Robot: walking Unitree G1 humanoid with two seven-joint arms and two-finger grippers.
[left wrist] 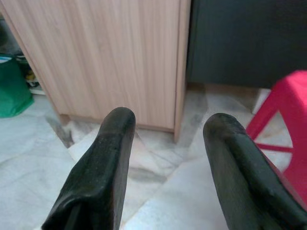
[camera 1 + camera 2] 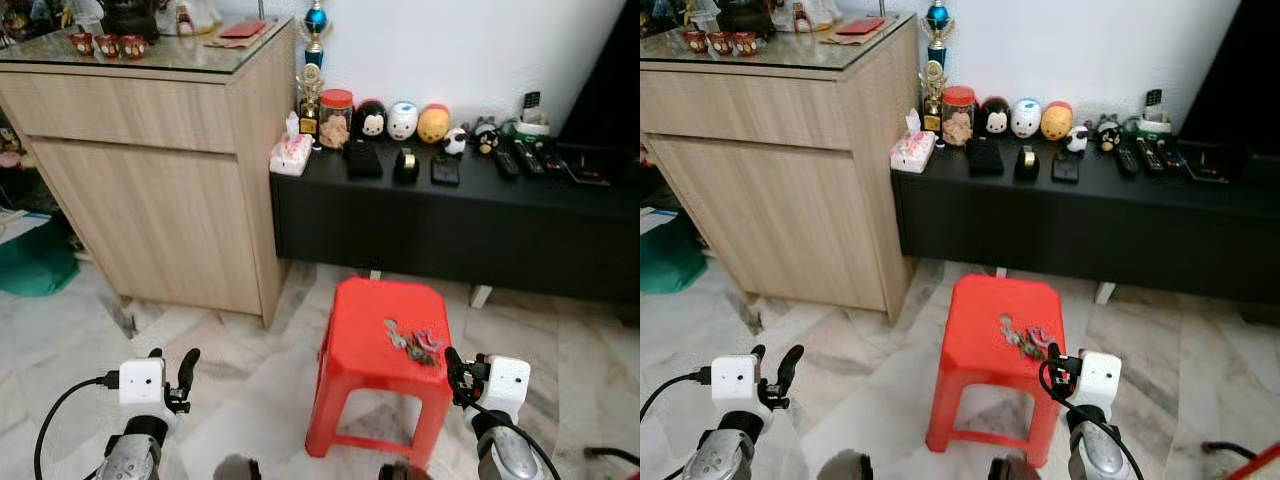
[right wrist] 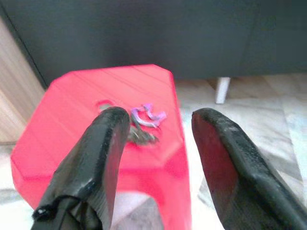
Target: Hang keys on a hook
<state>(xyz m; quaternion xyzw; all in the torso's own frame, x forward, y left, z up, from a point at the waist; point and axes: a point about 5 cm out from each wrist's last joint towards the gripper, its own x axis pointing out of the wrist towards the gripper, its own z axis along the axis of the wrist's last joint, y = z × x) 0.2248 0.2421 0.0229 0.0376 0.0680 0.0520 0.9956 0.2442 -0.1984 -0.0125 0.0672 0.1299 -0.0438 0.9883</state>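
Red stool [image 2: 375, 335] holds one bunch of keys [image 2: 413, 342]; two end effectors gape.

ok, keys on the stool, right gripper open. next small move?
Probably ease the right gripper forward and down over the keys. They lie untouched near the red stool's right edge, just ahead of its open fingers, nothing between. The left gripper hangs idle.

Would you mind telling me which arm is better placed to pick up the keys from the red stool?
Right. The right gripper hovers open at the red stool's near right edge, close to the keys. The left gripper, also open, hangs over bare floor well left of the stool.
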